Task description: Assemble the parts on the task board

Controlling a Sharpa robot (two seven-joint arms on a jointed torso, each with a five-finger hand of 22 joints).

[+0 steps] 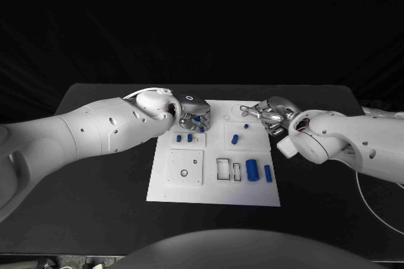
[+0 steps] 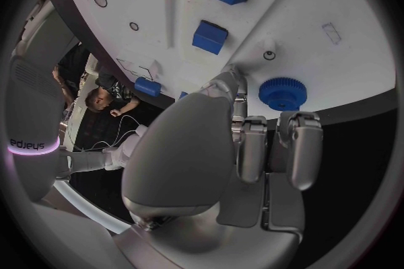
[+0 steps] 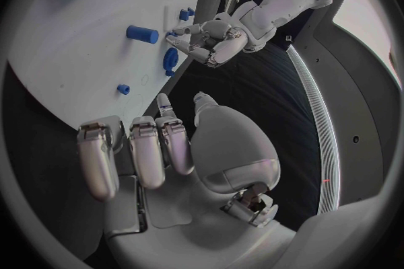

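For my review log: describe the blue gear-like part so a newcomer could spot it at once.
Start at the white task board mid-table and go to its far edge, by the left hand. The blue gear lies there, just beyond the fingertips. Unlike the blocky blue pieces nearby, it is round with a toothed rim.

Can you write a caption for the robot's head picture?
Both hands, left hand and right hand, hover over the white task board's far edge.

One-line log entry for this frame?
left hand: nearly closed, over board's far edge | right hand: open, empty | task board | blue gear: at left fingertips
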